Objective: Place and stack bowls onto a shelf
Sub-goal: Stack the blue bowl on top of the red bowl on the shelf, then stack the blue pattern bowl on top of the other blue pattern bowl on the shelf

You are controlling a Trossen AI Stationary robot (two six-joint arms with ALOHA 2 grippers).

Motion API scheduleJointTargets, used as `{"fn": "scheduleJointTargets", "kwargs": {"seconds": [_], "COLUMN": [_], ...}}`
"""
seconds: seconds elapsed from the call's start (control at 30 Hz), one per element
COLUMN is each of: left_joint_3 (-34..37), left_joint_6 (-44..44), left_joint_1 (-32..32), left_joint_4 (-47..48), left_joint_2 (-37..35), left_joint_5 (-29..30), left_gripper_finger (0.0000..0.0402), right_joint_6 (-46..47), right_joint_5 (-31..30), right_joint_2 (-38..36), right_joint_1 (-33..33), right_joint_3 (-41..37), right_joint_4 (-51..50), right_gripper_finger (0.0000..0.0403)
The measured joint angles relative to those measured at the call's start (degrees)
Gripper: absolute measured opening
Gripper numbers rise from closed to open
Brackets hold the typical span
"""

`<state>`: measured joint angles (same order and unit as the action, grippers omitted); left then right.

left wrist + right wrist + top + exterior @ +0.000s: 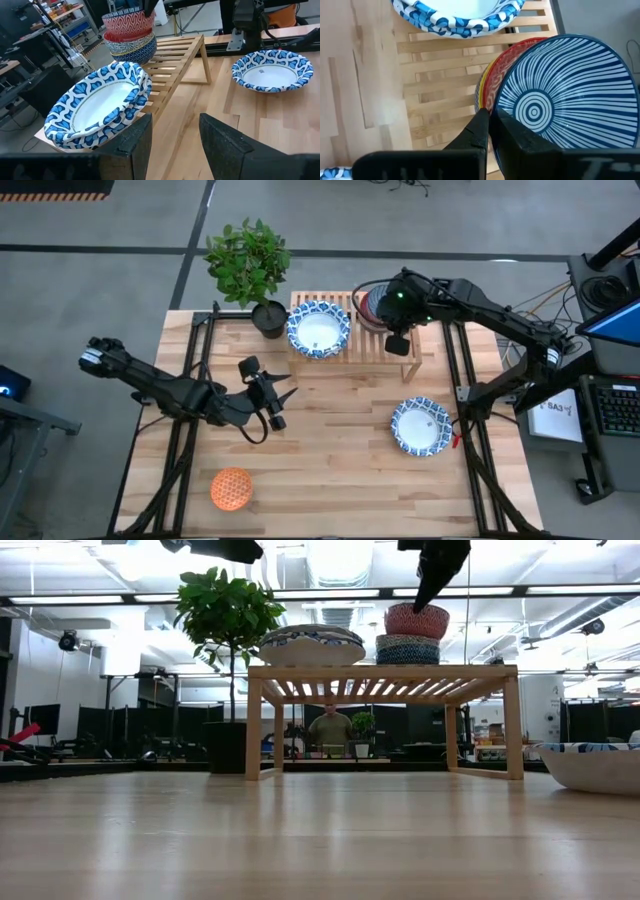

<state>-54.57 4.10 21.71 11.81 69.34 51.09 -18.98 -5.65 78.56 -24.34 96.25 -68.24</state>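
Observation:
The light-wood shelf (372, 348) stands at the table's far edge. A nest of wide blue-white bowls (318, 330) sits on its left part. On its right part is a stack of small bowls, the red bowl (416, 620) topmost with its blue-striped inside (560, 100) showing. My right gripper (491, 127) is over the stack's near side, shut on the red bowl. My left gripper (278, 392) hovers open over the table's middle left. Another wide bowl (420, 425) and an orange bowl (231, 488) rest on the table. My right gripper holds the red bowl by its rim (491, 100) on the side nearest the table's front. One finger is inside the bowl and one is outside. The fingers come from above, pointing down. The bowl sits on the blue patterned bowl (408, 650) below it.
A potted plant (268, 318) stands just left of the shelf, at the far edge. The lone wide bowl lies right of centre and the orange bowl near the front left corner. Bare planks lie between them. A person shows in the room behind the shelf (330, 730).

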Motion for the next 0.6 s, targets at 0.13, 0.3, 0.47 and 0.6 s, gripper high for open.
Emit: {"fn": "scheduleJointTargets", "kwargs": {"seconds": [0.13, 0.3, 0.47, 0.6], "left_joint_3": [0.0, 0.0, 0.0, 0.0], "left_joint_6": [0.1, 0.1, 0.1, 1.1], "left_joint_1": [0.0, 0.0, 0.0, 0.0], "left_joint_4": [0.0, 0.0, 0.0, 0.1], "left_joint_2": [0.0, 0.0, 0.0, 0.0], "left_joint_5": [0.0, 0.0, 0.0, 0.0], "left_gripper_finger": [0.0146, 0.0146, 0.0146, 0.0146], "right_joint_6": [0.0, 0.1, 1.0, 0.9], "right_joint_5": [-0.1, -0.2, -0.6, -0.6], "right_joint_2": [0.7, 1.8, 2.4, 2.3], "right_joint_1": [0.0, 0.0, 0.0, 0.0], "right_joint_3": [0.0, 0.0, 0.0, 0.0], "right_joint_4": [1.5, 1.5, 1.9, 1.7], "right_gripper_finger": [0.0013, 0.0017, 0.0058, 0.0092]}}
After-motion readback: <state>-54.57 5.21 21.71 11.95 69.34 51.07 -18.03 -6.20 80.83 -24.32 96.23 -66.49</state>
